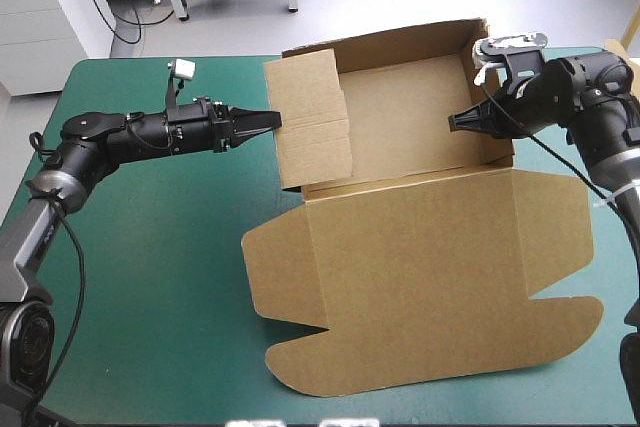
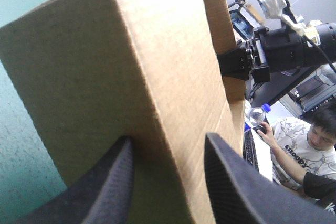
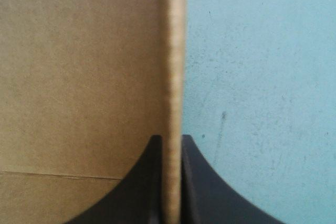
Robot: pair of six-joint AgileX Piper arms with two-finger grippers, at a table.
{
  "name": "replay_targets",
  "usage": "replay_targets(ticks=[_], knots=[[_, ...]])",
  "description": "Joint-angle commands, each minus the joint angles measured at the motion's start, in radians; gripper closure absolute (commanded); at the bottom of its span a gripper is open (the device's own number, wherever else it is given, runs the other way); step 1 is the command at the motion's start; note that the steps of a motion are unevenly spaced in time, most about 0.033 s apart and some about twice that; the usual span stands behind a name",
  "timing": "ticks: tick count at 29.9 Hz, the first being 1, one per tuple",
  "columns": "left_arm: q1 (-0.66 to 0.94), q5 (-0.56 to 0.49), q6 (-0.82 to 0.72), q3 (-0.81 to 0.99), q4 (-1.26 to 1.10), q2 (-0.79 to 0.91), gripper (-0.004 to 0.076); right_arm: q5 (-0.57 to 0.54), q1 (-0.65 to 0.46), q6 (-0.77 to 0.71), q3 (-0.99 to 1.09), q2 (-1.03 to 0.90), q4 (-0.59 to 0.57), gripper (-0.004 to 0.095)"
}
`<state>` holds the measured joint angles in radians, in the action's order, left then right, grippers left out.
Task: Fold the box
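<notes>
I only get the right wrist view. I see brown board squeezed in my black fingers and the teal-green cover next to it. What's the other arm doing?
Observer: The left gripper is at the box's left wall, its fingers apart with that wall between them.
Child: Is the lid up?
Observer: No, the lid hangs open above the teal-green cover, on the robot's side.
Child: Are there more walls?
Observer: Yes, the far wall stands too, so it is an open tray.
</notes>
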<state>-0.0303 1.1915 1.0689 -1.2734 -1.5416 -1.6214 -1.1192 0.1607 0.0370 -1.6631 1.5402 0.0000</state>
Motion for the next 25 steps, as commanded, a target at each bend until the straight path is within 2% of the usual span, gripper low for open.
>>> replay_targets(ticks=[1,8,14,20,25], knots=[[-0.018,0.073,-0.007,-0.023,-0.067,0.045,0.0421,0.068,0.035,-0.010,-0.033,-0.040,-0.008,0.0922],[-0.066,-0.041,-0.127,-0.065,0.129,0.049,0.0421,0.091,0.148,-0.127,-0.033,-0.040,-0.183,0.0922],[-0.074,-0.096,-0.270,-0.177,0.291,0.055,0.0421,0.093,0.164,-0.140,-0.033,-0.040,-0.170,0.0922],[-0.180,-0.216,-0.554,-0.273,0.699,0.057,0.0421,0.118,0.211,-0.166,-0.033,-0.040,-0.170,0.0922],[-0.267,-0.288,-0.716,-0.296,0.955,0.057,0.0421,0.144,0.261,-0.177,-0.033,-0.040,-0.170,0.0923]])
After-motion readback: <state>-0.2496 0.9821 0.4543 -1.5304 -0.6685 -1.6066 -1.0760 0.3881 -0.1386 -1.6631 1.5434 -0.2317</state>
